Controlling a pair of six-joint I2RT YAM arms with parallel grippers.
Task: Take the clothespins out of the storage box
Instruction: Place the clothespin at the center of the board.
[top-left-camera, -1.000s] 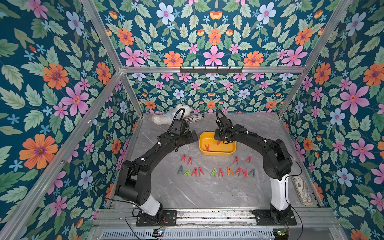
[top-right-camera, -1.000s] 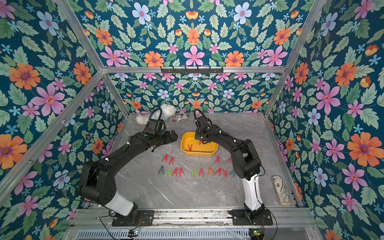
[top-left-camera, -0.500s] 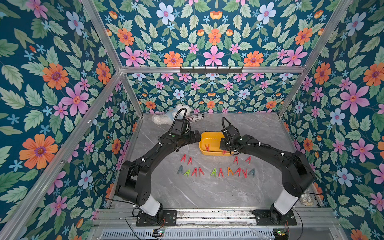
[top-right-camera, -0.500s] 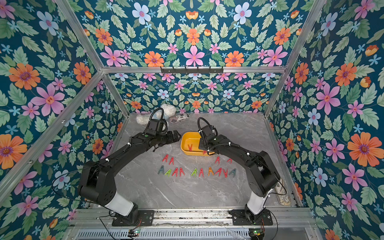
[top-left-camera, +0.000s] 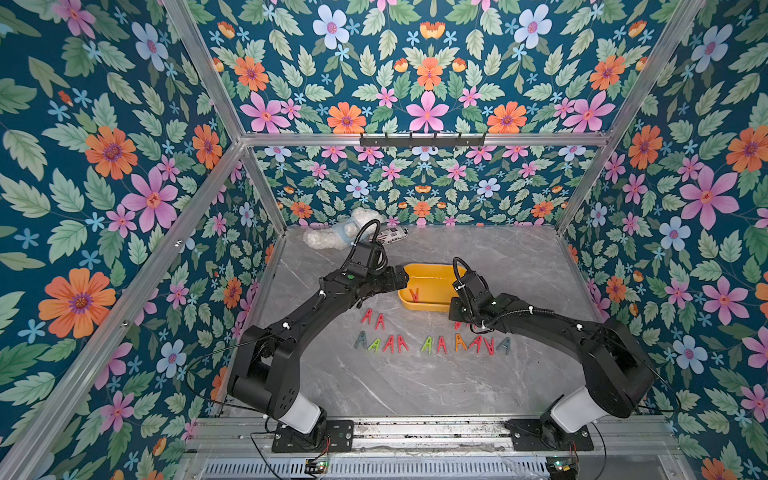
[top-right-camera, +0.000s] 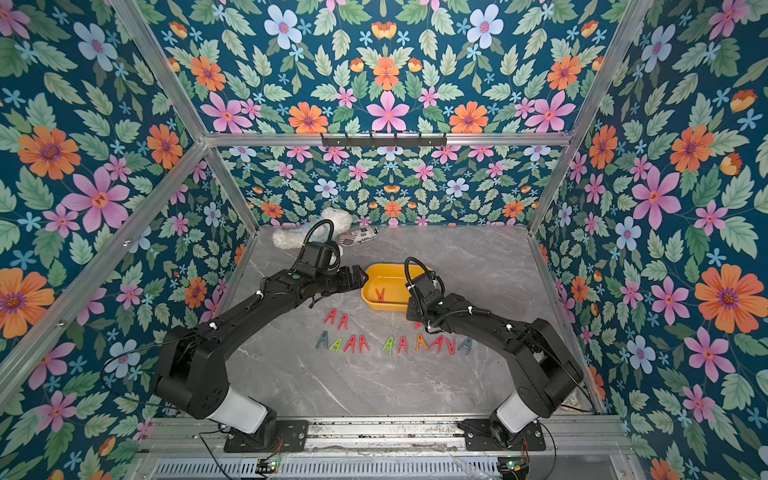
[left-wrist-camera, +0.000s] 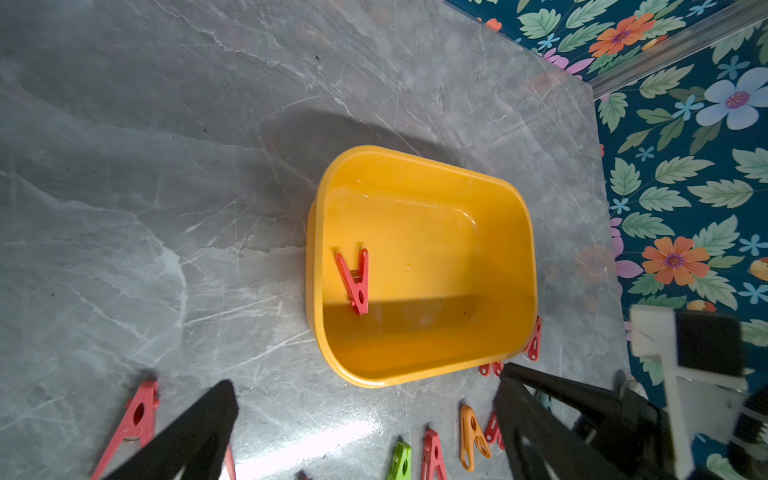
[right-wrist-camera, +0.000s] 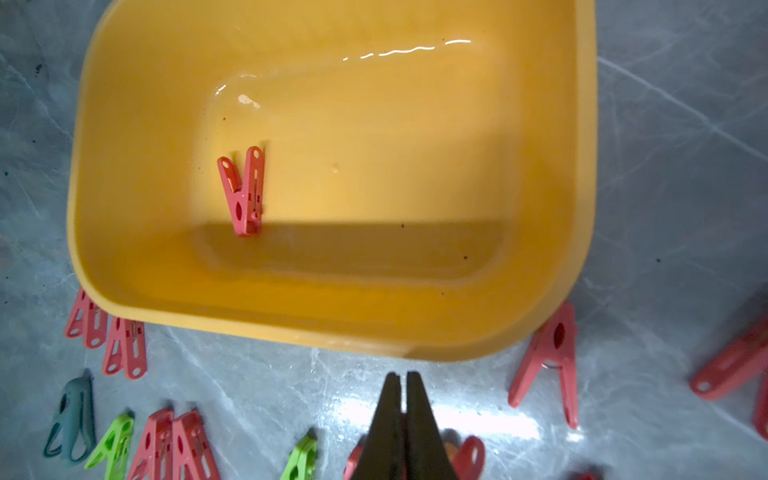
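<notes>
- A grey marble-patterned tabletop (top-left-camera: 415, 386) is serving as the work surface. Floral wallpaper walls (top-left-camera: 104, 166) on an aluminium frame (top-left-camera: 519, 139) are enclosing it on three sides.
- A yellow, round-cornered plastic storage box (top-left-camera: 424, 306) is sitting on the tabletop between the two arms.
- A single red plastic clothespin (left-wrist-camera: 354, 279) is lying on the box floor, close to the end wall on the left arm's side.
- A row of red, green, orange and grey-blue clothespins (top-left-camera: 430, 345) is lying on the marble in front of the box. A pair of red clothespins (top-left-camera: 372, 318) is resting between that row and the box.
- Another red clothespin (right-wrist-camera: 548, 361) is lying just beside the box's near corner on the right arm's side.
- The left gripper (left-wrist-camera: 365, 378) is hovering at the box's end on its own side, jaws standing wide apart with nothing between them.
- The right gripper (right-wrist-camera: 402, 382) is hanging just outside the box's near wall, above the row. Its fingers are pressing together, with a red clothespin between them.
- A white plush toy (top-left-camera: 332, 237) and a black-and-white patterned object (top-left-camera: 392, 235) are lying in the back left corner, behind the left arm.
- Bare marble is showing behind the box, and also between the row and the front metal rail (top-left-camera: 415, 432).
</notes>
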